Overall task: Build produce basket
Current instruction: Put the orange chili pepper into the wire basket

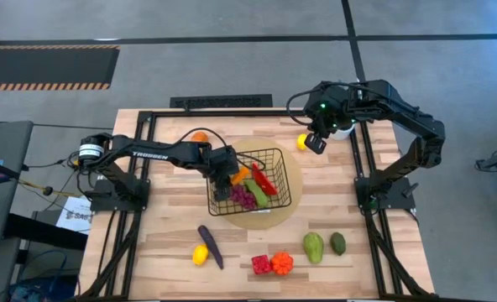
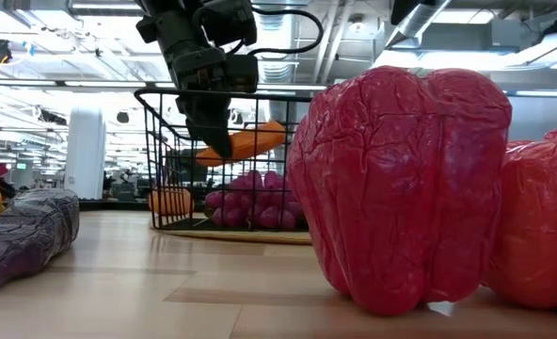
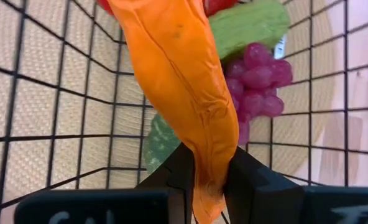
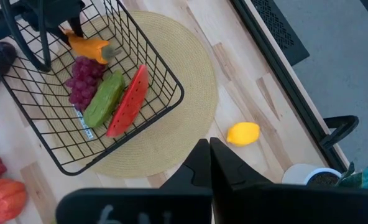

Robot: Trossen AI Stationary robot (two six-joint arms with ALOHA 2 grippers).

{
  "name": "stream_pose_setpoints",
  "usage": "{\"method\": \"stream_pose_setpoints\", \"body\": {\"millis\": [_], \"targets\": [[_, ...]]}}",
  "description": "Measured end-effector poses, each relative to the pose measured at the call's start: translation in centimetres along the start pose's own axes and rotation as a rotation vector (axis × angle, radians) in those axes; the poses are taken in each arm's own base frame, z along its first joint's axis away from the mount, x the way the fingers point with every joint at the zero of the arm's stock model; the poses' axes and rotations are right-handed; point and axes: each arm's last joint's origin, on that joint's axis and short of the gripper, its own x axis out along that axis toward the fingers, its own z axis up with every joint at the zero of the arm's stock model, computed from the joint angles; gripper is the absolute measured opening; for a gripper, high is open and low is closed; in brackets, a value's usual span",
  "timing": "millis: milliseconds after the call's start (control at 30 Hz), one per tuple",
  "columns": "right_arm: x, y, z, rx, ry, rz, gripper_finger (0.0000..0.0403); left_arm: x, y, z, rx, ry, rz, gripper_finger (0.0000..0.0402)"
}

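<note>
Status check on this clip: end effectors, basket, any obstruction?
Left end effector shut on carrot, inside basket. Right end effector shut, empty, above table near lemon. Nothing in the way.

overhead view straight down, low view level behind peppers (image 2: 401, 184), wrist views close, all sharing the basket (image 1: 275, 156)

Grapes (image 1: 243, 197) and watermelon slice (image 1: 263, 179) in basket (image 1: 284, 159) on mat (image 1: 292, 208).

Round tan mat (image 1: 292, 195) on wooden table (image 1: 164, 252); white pot (image 4: 311, 176) near table corner.
</note>
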Motion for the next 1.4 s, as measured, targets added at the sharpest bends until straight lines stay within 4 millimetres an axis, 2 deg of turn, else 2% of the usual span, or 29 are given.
{"method": "stream_pose_setpoints", "body": {"millis": [367, 667, 1133, 1400], "targets": [[0.0, 0.0, 0.02, 0.001, -0.002, 0.0, 0.0004, -0.04, 0.3, 0.17, -0.07, -0.016, 0.013, 0.0064], [0.0, 0.0, 0.02, 0.0, -0.002, 0.0, 0.0005, -0.08, -0.14, 0.78, -0.051, -0.064, -0.107, 0.0069], [0.01, 0.01, 0.06, 0.0, -0.005, 0.001, 0.0005, -0.07, -0.04, 0.71, -0.01, -0.062, -0.08, 0.0088], [0.01, 0.02, 0.06, 0.0, -0.005, 0.001, 0.0005, -0.08, 0.23, 0.75, 0.015, -0.071, -0.022, 0.0078]]}}
